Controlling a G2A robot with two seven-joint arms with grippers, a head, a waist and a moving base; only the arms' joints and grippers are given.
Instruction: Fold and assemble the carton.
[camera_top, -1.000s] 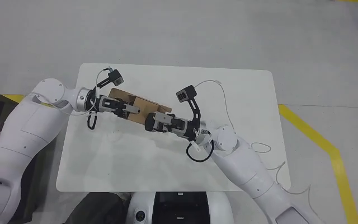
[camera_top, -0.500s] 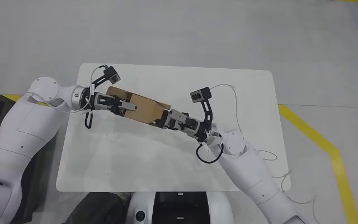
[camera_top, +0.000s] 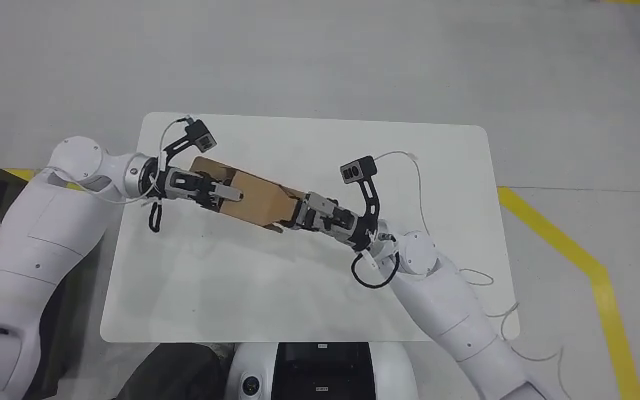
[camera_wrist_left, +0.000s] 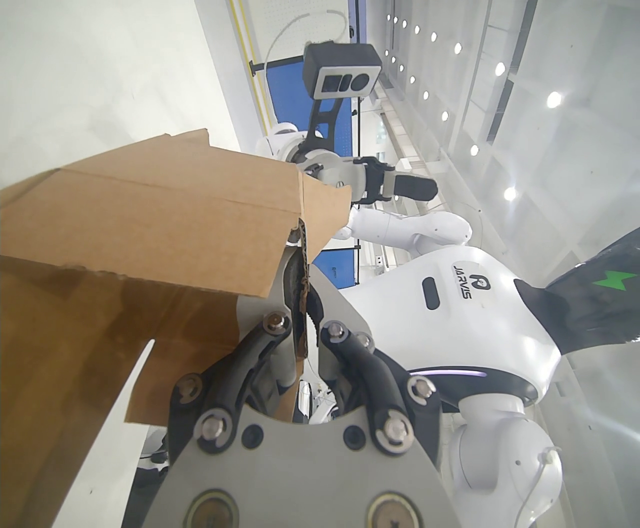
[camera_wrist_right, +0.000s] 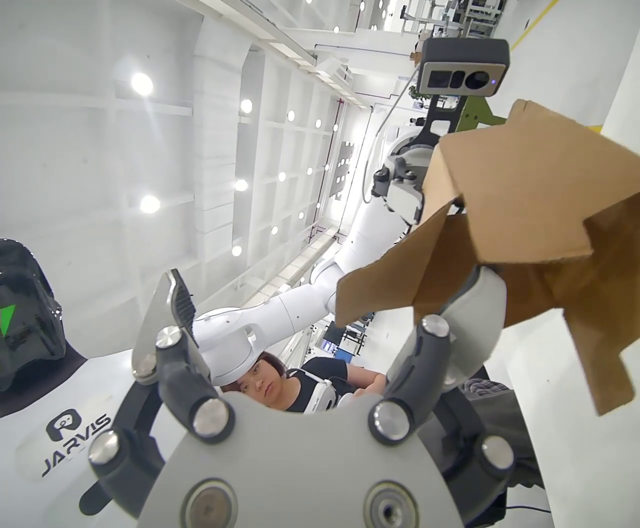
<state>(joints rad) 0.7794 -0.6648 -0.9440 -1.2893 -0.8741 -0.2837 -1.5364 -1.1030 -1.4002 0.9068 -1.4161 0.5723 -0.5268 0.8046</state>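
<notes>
Over on the left, the left gripper (camera_top: 222, 191) is clenched on the carton (camera_top: 255, 197). In the left wrist view its fingers (camera_wrist_left: 342, 312) are pinched tight on a raw corrugated edge, jaws all but together with only the board between them. That is a firm pinch on the carton's left end.

In the middle, the carton is between the two arms, at the far-left part of the table (camera_top: 440, 200), turned slantwise. It is only partly formed, brown panels angled, the ends unclosed. Whether it touches the table cannot be told.

On to the right: the right gripper (camera_top: 297, 212) sits at the carton's right end, and it is released, holding nothing. The right wrist view shows the jaws spread wide, one finger out in free air and the other just under a loose flap (camera_wrist_right: 400, 280).

The carton looks like light corrugated board, stiff across its panels and willing to hinge at the creases. The loose flaps will likely swing and bow if pushed at their tips. Too hard a pinch could crush the fluted edge. The safer hold looks to be a panel edge close to a corner or crease, as the left one has it, leaving the flaps free for folding.
</notes>
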